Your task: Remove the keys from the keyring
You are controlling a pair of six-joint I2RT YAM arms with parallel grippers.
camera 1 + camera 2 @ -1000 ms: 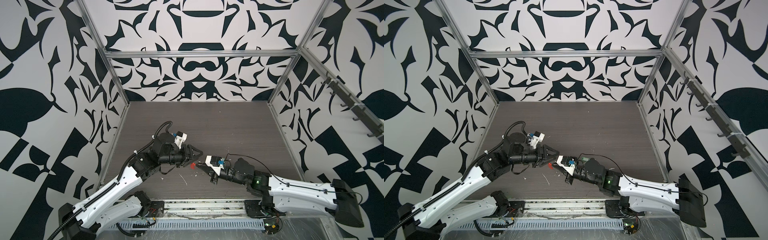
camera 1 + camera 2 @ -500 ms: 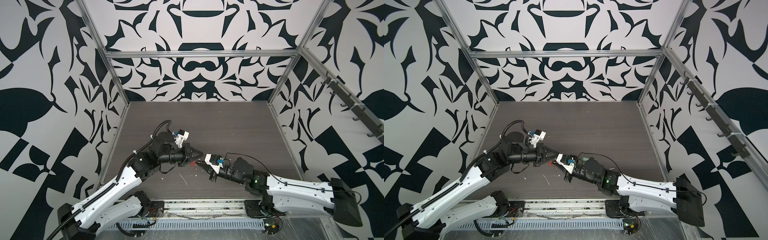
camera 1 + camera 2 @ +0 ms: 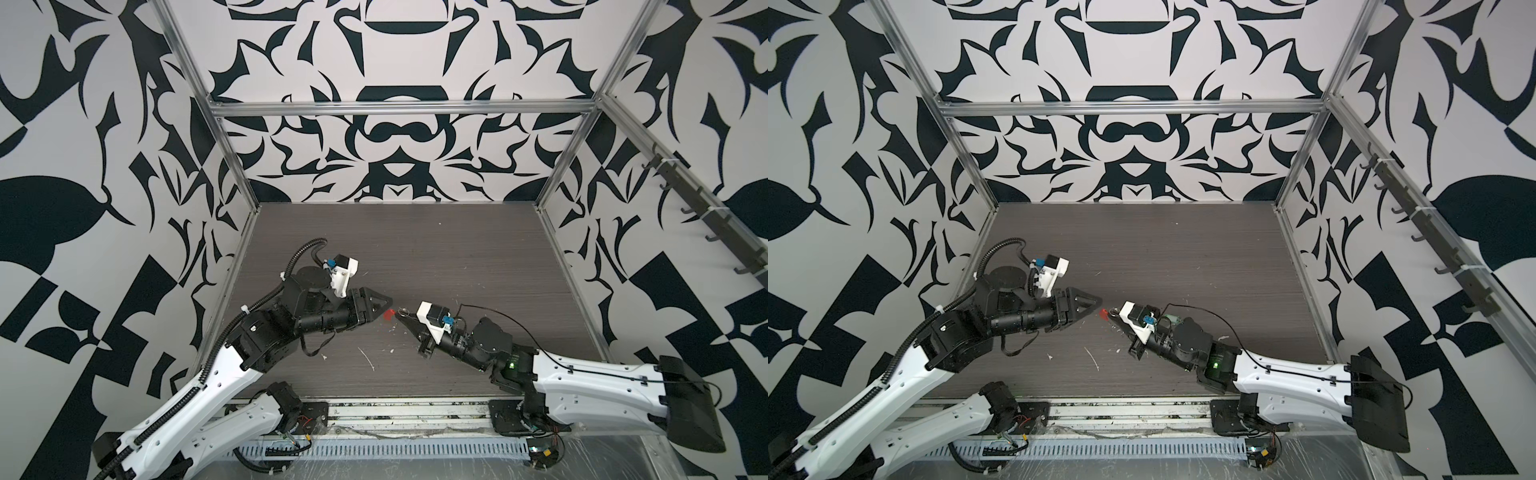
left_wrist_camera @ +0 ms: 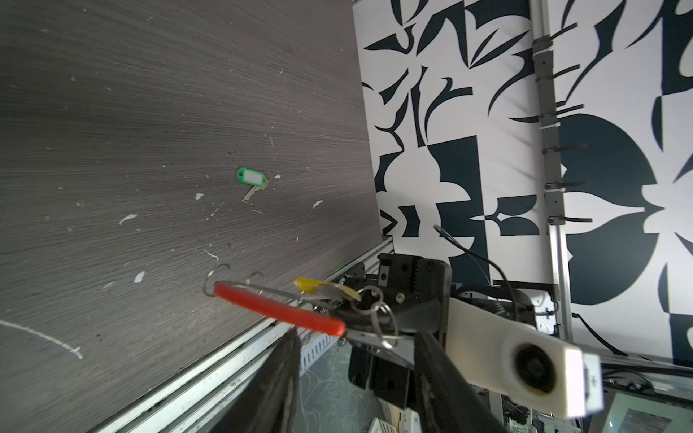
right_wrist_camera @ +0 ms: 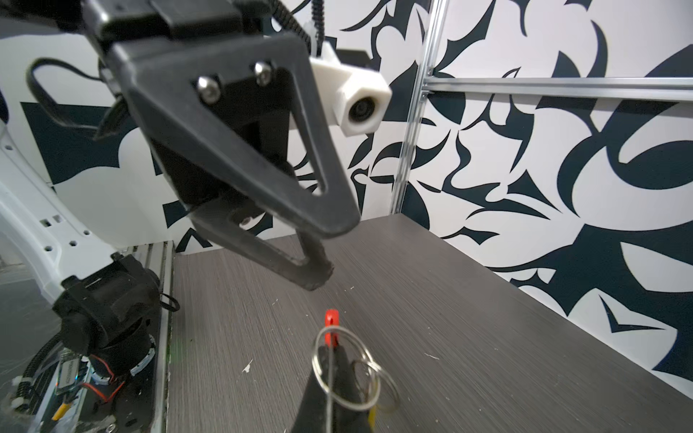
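Keyring [image 4: 279, 305], yellow-tagged key [image 4: 326, 290] attached, is gripped by the closed right jaws. Left jaws are parted, empty; the yellow-tagged key is best pinched squarely.

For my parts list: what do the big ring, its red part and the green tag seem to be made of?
Big ring: probably steel wire; thin, grey, slightly shiny.
Red part: likely plastic; uniform bright colour, smooth surface.
Green tag: likely plastic; solid colour, smooth rounded edges.

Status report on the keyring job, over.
Left gripper open, empty. Right gripper shut on keyring. Green-tag key off, on table; yellow-tag key on ring. Nothing in the way.
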